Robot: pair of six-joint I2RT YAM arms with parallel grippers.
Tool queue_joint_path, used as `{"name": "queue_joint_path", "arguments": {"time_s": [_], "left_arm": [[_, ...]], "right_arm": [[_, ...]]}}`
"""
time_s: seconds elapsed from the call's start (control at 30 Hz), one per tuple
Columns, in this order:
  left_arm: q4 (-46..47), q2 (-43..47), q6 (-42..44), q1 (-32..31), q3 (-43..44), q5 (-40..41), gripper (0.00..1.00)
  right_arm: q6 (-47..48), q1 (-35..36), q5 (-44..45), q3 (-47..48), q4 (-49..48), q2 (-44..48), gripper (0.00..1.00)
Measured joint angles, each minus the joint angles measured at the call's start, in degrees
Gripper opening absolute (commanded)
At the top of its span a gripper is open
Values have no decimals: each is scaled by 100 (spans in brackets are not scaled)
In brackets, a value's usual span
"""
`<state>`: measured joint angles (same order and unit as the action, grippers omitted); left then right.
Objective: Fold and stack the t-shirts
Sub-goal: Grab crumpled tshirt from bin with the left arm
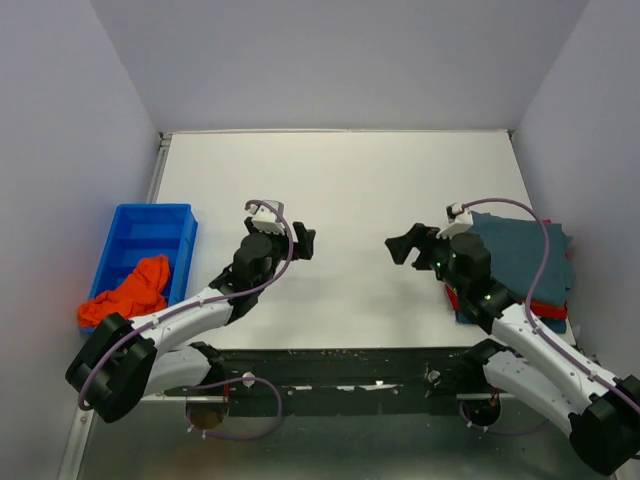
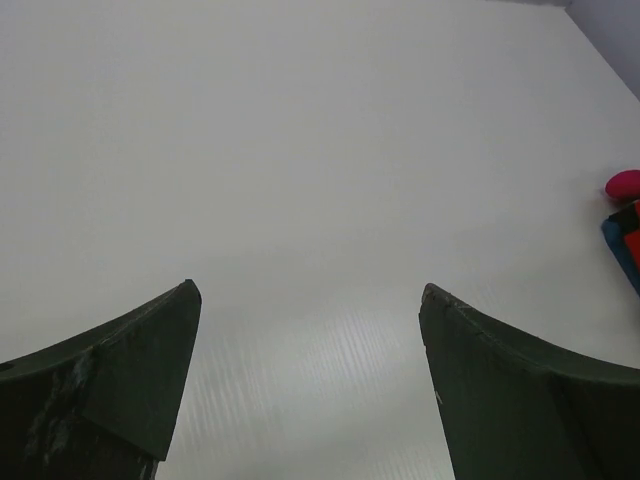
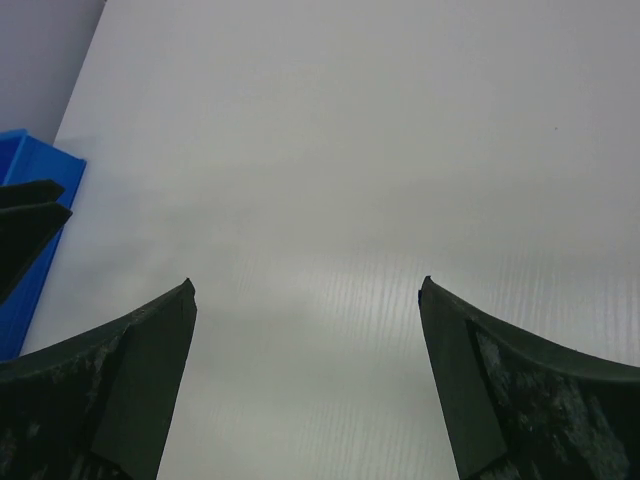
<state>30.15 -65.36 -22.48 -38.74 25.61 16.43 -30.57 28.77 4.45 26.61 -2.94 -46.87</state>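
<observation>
A bright orange-red t-shirt lies crumpled in the blue bin at the left, spilling over its near end. A stack of folded t-shirts sits at the right edge: dark teal on top, red and blue edges showing below it. My left gripper is open and empty, hovering over the bare table left of centre. My right gripper is open and empty, facing it just left of the stack. The left wrist view shows only the stack's edge at far right.
The white table is walled by grey panels at the back and sides. The blue bin also shows at the left edge of the right wrist view. A dark rail runs along the near edge between the arm bases.
</observation>
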Motion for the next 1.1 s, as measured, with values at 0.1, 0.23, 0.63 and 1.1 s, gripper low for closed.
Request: {"name": "queue_joint_path", "arguments": {"time_s": [0.1,0.23,0.63,1.1], "left_arm": [[2,0,24,-2,0,2,99],[-4,2,17,0,-2,46,99],[-5198,-247,-2730,210,2944,2444,95],[-9182,931,-4553,3703,3217,3471,82]], "right_arm": [[2,0,-9,-42,11,70,100],[0,0,-297,-68,107,109,100],[-7,0,-570,-136,603,398,100],[-116,0,-1250,-717,131,476,100]]}}
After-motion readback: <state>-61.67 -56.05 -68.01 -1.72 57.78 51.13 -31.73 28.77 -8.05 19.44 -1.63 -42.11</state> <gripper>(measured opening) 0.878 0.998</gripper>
